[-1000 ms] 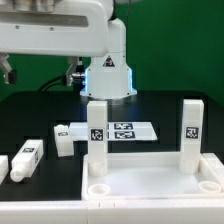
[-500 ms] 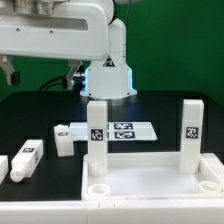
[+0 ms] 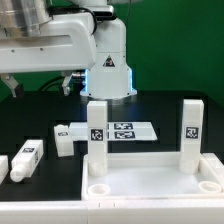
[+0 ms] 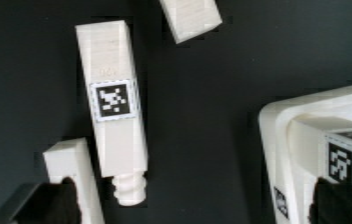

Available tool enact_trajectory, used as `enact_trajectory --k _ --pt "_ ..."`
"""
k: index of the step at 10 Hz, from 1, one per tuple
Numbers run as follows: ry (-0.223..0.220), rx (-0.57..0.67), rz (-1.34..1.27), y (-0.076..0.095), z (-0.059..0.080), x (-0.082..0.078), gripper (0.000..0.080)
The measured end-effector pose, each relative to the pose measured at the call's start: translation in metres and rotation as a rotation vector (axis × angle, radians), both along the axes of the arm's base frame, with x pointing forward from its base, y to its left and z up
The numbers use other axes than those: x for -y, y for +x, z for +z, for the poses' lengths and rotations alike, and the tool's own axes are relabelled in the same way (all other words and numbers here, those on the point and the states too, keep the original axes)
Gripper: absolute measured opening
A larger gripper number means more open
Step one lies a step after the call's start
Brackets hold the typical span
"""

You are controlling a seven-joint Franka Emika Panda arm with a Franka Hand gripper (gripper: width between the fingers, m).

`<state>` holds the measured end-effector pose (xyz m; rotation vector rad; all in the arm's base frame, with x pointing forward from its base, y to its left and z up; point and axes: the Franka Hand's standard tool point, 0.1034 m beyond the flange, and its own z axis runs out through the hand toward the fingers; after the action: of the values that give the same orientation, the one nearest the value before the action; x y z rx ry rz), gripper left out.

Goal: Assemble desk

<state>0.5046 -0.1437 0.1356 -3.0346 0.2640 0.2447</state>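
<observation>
Gripper: the gripper (image 4: 169, 208) is released, jaws spread wide with nothing between them; its dark fingers (image 4: 40, 205) frame the wrist view.

Desk so far: the tabletop panel (image 3: 150, 185) lies on the black counter (image 3: 40, 110) toward the exterior view's right. One standing leg (image 3: 97, 135) and a second standing leg (image 3: 191, 130) are upright in its far corners.

Thing to watch: the loose leg (image 4: 114, 100) lies flat on the counter, tag face up, directly ahead of the open gripper.

Long axis: the leg runs lengthwise away from the gripper, its threaded end (image 4: 134, 187) nearest the fingers and its plain end farthest. That puts its narrow width across the line the jaws close along, which you can judge a fair setup for a pinch.

Offset: the leg sits a little off the midline, nearer one finger than the other, so you will likely want a small sideways correction before descending.

Crowding: a neighbouring white piece (image 4: 75, 180) lies just beside the leg on that nearer finger's side. Expect little room there.

Other side: the panel's rim shows beyond the far finger, apart from the leg.

Which arm: you have only the one, and it hangs over the counter at the exterior view's left.
</observation>
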Motion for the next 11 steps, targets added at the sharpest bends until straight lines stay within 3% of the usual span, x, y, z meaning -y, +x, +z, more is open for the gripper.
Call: enact_trajectory --k 3,5,7,10,11 --pt "0.0 -0.005 -0.001 -0.002 -0.002 0.0 0.0649" --pt "0.018 -0.065 -0.011 -0.032 -0.026 -0.013 0.0649" --pt "-0.008 -0.098 -0.016 -0.038 -0.039 -0.019 0.0649" --pt "-0.001 -0.1 -0.013 -0.042 -0.043 -0.017 0.0649" --pt "0.008 -0.126 -0.034 -0.055 -0.056 -0.012 0.0649"
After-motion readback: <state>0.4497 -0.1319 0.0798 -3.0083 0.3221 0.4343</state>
